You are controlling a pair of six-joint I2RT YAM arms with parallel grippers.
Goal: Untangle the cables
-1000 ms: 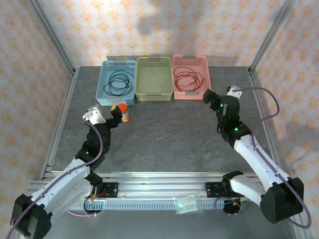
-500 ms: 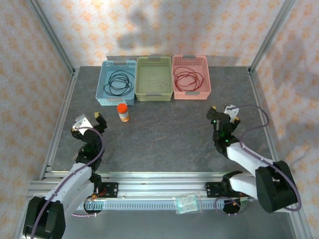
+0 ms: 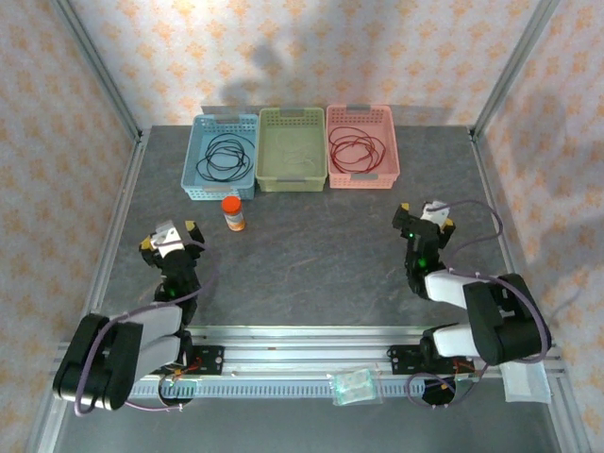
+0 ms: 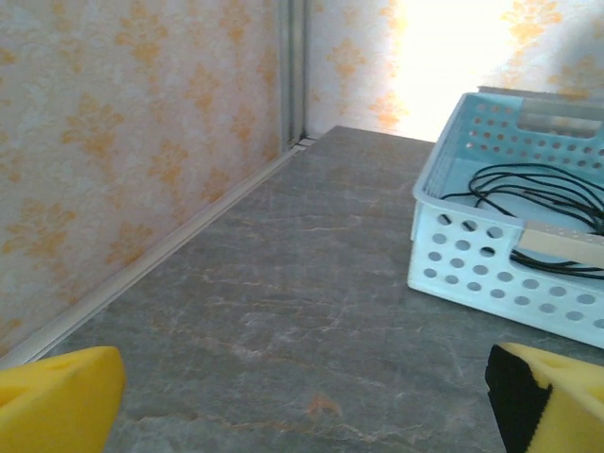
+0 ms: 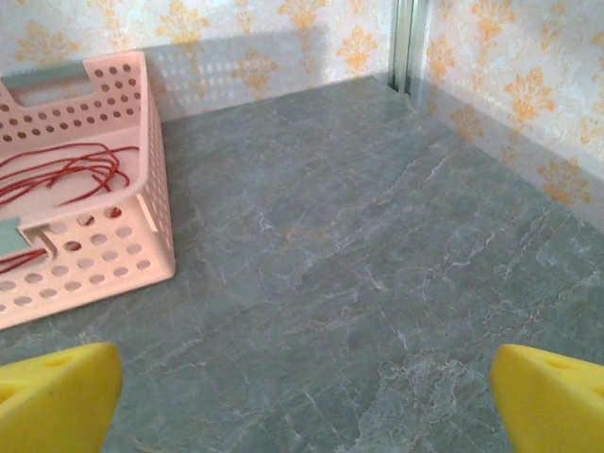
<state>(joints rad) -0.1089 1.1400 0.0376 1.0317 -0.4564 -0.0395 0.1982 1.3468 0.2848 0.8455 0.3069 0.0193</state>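
Overhead. Three baskets in a row at the far edge of the grey table (image 3: 311,260): blue basket (image 3: 192,168) on the left, green basket (image 3: 264,151) in the middle, pink basket (image 3: 393,151) on the right, set close side by side. Black cables (image 3: 226,156) coiled loosely inside the blue one, red cables (image 3: 357,149) looped inside the pink one, each colour in its own basket. Orange bottle (image 3: 233,213) upright just in front of the blue basket, between that basket and the left gripper (image 3: 170,236). Left gripper low near its own base, jaws spread wide, nothing between them. Right gripper (image 3: 425,218) low on the right side, in front of the pink basket and well apart from it, jaws likewise spread and empty. Small clear bag (image 3: 354,387) on the rail between the two arm bases.

Left wrist. Yellow fingertips (image 4: 57,401) in the two bottom corners, far apart, bare table between them. Ahead to the right, the perforated wall of the blue basket (image 4: 491,278), black cables (image 4: 538,184) lying inside below the rim. Open table from fingers to basket. Wallpapered wall (image 4: 113,142) along the left, frame post (image 4: 293,66) in the corner.

Right wrist. Yellow fingertips (image 5: 57,396) again at both bottom corners, wide apart, gripping nothing. Ahead to the left, the pink basket (image 5: 104,255) with red cables (image 5: 66,170) resting on its floor. Bare stone-patterned table across the remaining foreground, wallpaper and a metal post (image 5: 406,42) at the far right corner.
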